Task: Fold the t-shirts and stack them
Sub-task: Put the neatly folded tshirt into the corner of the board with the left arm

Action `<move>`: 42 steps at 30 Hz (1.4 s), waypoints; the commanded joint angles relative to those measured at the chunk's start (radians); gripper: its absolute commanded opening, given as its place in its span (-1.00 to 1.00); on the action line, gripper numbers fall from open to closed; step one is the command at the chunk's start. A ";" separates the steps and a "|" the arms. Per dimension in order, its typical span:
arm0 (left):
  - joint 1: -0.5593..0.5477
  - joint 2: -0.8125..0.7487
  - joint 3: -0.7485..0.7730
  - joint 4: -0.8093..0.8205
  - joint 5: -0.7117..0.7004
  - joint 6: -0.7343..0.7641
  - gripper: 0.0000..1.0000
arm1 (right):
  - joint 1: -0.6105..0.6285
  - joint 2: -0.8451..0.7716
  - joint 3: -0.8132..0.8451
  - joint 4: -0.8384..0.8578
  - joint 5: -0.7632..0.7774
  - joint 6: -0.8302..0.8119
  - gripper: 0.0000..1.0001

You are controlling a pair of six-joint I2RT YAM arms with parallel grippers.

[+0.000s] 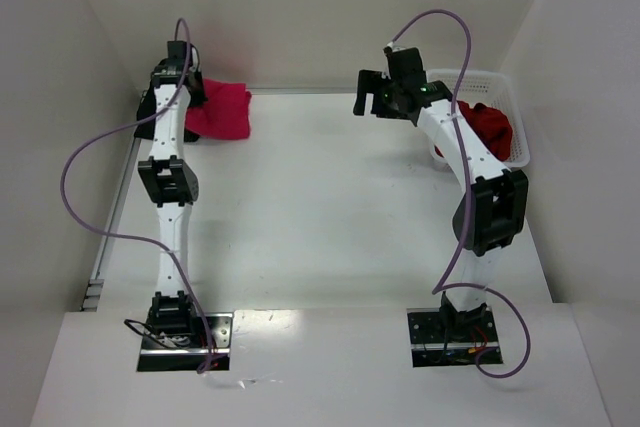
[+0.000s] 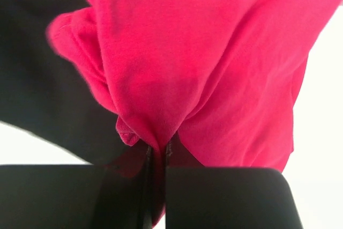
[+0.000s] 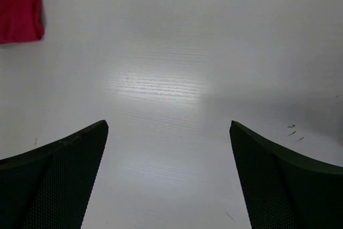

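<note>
**Left gripper.** The left arm reached to the far left corner of the table (image 1: 320, 207). The left gripper (image 2: 157, 154) was closed, pinching a gathered fold of the pink shirt (image 2: 214, 68). The wrist view showed the jaws almost meeting, with cloth bunched between them and spreading away from the fingers. From above, the left gripper (image 1: 188, 97) stood at the left edge of the pink shirt (image 1: 228, 112). The shirt was held, roughly folded, near the back wall. A dark area filled the left of the wrist view, beside and partly under the pink cloth. Whether it was a black shirt could not be told.

**Right gripper.** The right gripper (image 1: 362, 94) hung over the far middle of the table, well apart from the pink shirt. Its jaws stood wide apart and held nothing. In the wrist view, the right gripper (image 3: 169, 125) had only bare table (image 3: 187, 52) between its fingers. A corner of the pink shirt (image 3: 19, 6) showed at the upper left.

**Other items.** A white basket (image 1: 522, 142) sat at the far right of the table, behind the right arm. Darker red shirts (image 1: 490, 125) were heaped inside it, unfolded.
</note>
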 commanded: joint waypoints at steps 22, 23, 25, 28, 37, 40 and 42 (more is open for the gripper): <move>0.225 -0.082 0.102 0.204 0.179 -0.034 -0.99 | -0.003 -0.118 -0.210 0.092 -0.007 0.188 1.00; 0.225 -0.092 0.102 0.204 0.199 -0.034 -0.99 | -0.003 -0.118 -0.210 0.092 -0.007 0.188 1.00; 0.225 -0.102 0.113 0.204 0.188 -0.046 -0.99 | -0.003 -0.118 -0.220 0.101 -0.018 0.188 1.00; 0.236 -0.122 0.122 0.225 0.162 -0.046 -0.99 | -0.003 -0.118 -0.220 0.101 -0.018 0.197 1.00; 0.323 -0.142 0.099 0.237 0.174 -0.089 -0.99 | -0.003 -0.118 -0.238 0.121 -0.027 0.216 1.00; 0.343 -0.142 0.078 0.247 0.174 -0.089 -0.99 | -0.003 -0.118 -0.238 0.121 -0.027 0.216 1.00; 0.353 -0.142 0.046 0.256 0.196 -0.089 -0.99 | -0.003 -0.118 -0.238 0.121 -0.027 0.216 1.00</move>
